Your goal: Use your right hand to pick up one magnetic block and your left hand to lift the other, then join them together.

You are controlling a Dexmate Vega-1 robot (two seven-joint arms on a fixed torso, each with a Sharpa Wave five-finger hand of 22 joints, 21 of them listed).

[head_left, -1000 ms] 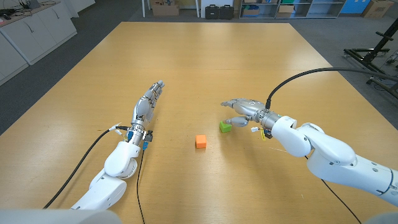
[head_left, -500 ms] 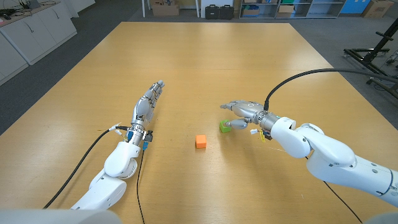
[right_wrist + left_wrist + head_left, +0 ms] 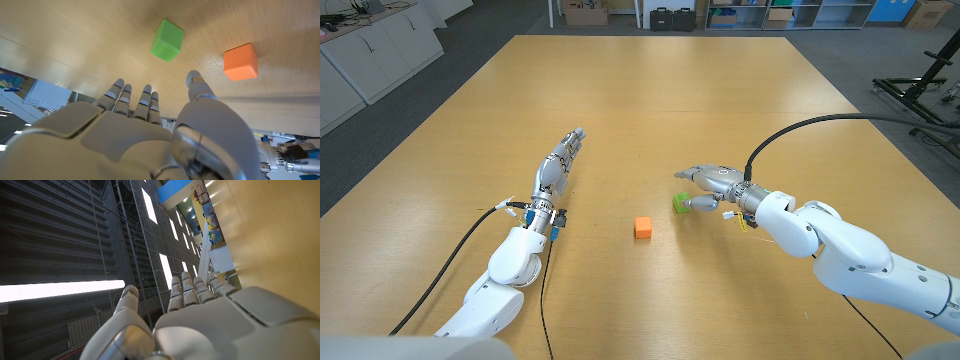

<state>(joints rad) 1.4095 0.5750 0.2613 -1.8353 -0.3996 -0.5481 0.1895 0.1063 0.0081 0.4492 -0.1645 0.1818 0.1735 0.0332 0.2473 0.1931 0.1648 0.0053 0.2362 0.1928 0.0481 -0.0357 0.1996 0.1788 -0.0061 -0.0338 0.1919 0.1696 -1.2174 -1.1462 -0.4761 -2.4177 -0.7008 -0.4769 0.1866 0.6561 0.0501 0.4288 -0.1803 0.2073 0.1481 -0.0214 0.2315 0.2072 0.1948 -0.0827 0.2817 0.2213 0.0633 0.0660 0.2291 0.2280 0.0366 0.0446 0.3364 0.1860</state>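
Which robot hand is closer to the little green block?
Right. The right hand is right beside the small green cube block; the left hand is far off, past the orange cube block.

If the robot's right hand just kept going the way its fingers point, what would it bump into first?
Most likely the green block. The right hand is open right beside it, and the right wrist view shows the block just past the fingertips. The orange block sits off to one side of that line. Depth is hard to judge.

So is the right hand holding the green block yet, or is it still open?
Open: right hand has fingers apart, short of the green block.
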